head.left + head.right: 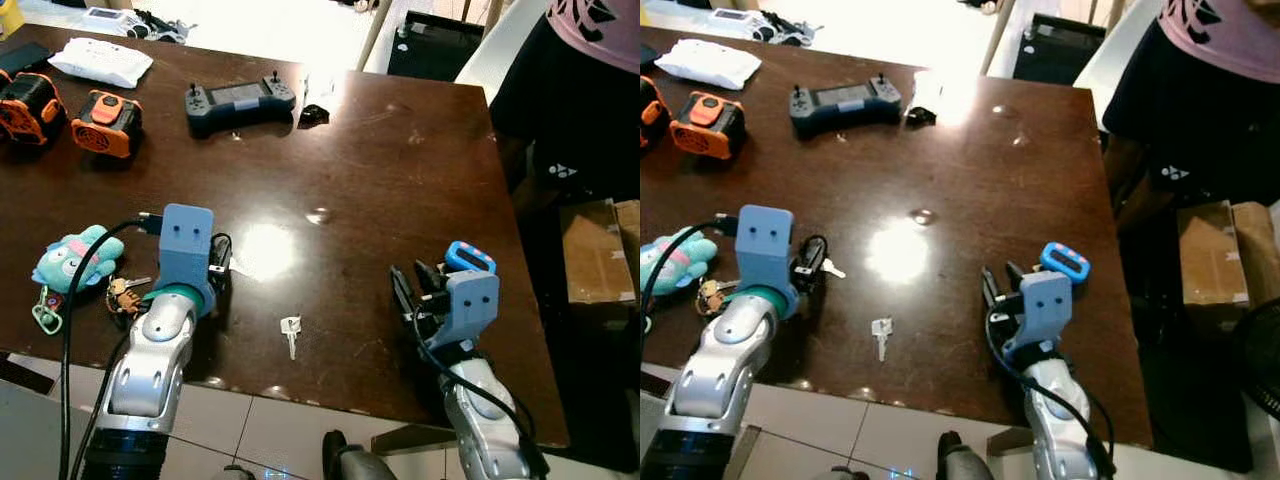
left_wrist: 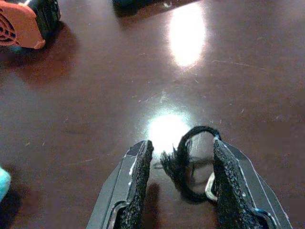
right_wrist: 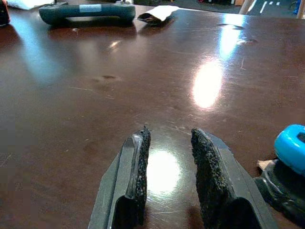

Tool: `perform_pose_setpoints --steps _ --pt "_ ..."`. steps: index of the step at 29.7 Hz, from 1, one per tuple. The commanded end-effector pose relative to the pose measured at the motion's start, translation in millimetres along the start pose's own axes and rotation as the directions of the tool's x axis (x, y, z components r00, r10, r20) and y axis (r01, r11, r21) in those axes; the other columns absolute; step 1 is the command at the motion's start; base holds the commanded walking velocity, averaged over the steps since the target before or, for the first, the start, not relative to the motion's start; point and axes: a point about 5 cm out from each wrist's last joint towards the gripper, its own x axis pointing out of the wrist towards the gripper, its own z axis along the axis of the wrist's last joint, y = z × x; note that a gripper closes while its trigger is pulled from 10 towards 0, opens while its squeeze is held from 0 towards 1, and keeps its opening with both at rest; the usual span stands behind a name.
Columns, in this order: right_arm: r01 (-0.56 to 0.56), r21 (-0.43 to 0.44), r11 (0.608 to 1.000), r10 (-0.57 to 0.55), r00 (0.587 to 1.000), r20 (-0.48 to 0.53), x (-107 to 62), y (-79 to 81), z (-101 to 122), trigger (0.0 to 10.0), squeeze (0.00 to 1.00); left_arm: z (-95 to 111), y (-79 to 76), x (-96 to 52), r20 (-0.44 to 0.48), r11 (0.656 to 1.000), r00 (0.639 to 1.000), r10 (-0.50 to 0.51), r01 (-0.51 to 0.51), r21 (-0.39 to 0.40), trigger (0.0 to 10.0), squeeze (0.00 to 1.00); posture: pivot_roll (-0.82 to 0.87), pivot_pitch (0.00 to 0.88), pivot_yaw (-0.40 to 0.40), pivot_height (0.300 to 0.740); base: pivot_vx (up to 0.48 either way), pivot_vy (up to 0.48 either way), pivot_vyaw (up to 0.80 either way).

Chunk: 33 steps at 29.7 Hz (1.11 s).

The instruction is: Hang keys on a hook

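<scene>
Left gripper (image 2: 181, 191) stands parted around the black key loop (image 2: 188, 164), just beside the plush toy (image 1: 72, 257); I should close squarely on its cord.

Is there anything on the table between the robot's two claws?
Yes. A single small silver key lies on the dark table, between the left gripper and the right gripper, as the head views show.

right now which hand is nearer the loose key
Left. The left hand sits just up and to the left of the key; the right hand is farther off on the key's other side.
</scene>
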Motion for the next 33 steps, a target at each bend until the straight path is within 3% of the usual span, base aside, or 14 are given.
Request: perform_pose_setpoints --steps 1,2,3,4,6,11,12,14,15,29,33 --pt "0.006 0.002 1.000 -0.006 1.000 -0.018 -5.0 -0.8 -2.9 10.0 0.00 -13.7 -2.1 -1.4 -0.046 1.000 0.999 0.011 -0.010 0.017 8.2 0.00 -0.07 0.182 0.015 0.740 0.000 0.000 0.00" --pt "0.006 0.002 1.000 -0.006 1.000 -0.018 -5.0 -0.8 -2.9 10.0 0.00 -13.7 -2.1 -1.4 -0.046 1.000 0.999 0.011 -0.010 0.017 8.2 0.00 -0.07 0.182 0.015 0.740 0.000 0.000 0.00" --pt "0.006 0.002 1.000 -0.006 1.000 -0.017 -4.7 -0.6 -2.6 10.0 0.00 -17.1 -4.0 -1.7 -0.056 1.000 0.998 0.007 -0.005 0.030 6.4 0.00 -0.07 0.182 0.015 0.740 0.000 0.000 0.00" --pt "0.006 0.002 1.000 -0.006 1.000 -0.017 -4.7 -0.6 -2.6 10.0 0.00 -17.1 -4.0 -1.7 -0.056 1.000 0.998 0.007 -0.005 0.030 6.4 0.00 -0.07 0.182 0.015 0.740 0.000 0.000 0.00" --pt "0.006 0.003 1.000 -0.006 1.000 -0.017 -4.7 -0.6 -2.7 10.0 0.00 -19.6 -5.9 -2.6 -0.064 0.999 0.998 -0.007 0.009 0.041 4.9 0.00 -0.07 0.182 0.015 0.740 0.000 0.000 0.00" --pt "0.006 0.002 1.000 -0.006 1.000 -0.019 -4.7 -0.7 -2.7 10.0 0.00 -28.0 -7.6 -4.0 -0.086 0.997 0.996 0.001 0.005 0.077 4.4 0.00 -0.07 0.182 0.015 0.740 0.000 0.000 0.00" --pt "0.006 0.002 1.000 -0.006 1.000 -0.017 -4.3 -0.6 -2.4 10.0 0.00 -30.7 -7.0 -3.8 -0.093 0.996 0.995 0.022 -0.014 0.088 1.3 0.00 -0.07 0.184 0.013 0.740 0.000 0.000 0.00" --pt "0.005 0.003 1.000 -0.005 1.000 -0.017 -3.9 -0.6 -2.2 10.0 0.00 -32.5 -6.6 -3.7 -0.100 0.995 0.994 0.037 -0.028 0.091 1.3 0.00 -0.07 0.184 0.013 0.740 0.000 0.000 0.00" --pt "0.004 0.003 1.000 -0.004 1.000 -0.016 -3.7 -0.2 -2.1 10.0 0.00 -33.1 -6.6 -3.6 -0.101 0.995 0.994 0.040 -0.031 0.091 0.0 0.00 -0.07 0.184 0.013 0.740 0.000 0.000 0.00" --pt "0.004 0.004 1.000 -0.004 1.000 -0.017 -3.2 0.2 -2.4 10.0 0.00 -31.9 -7.0 -8.5 -0.082 0.996 0.997 0.006 0.001 0.086 0.0 0.00 -0.06 0.182 0.015 0.740 0.000 0.000 0.00" --pt "0.002 0.003 1.000 -0.002 1.000 -0.017 -2.8 0.5 -2.3 10.0 0.00 -23.8 -4.7 -12.6 -0.059 1.000 0.998 -0.008 0.008 -0.002 0.0 0.00 -0.06 0.182 0.015 0.740 0.000 0.000 0.00"
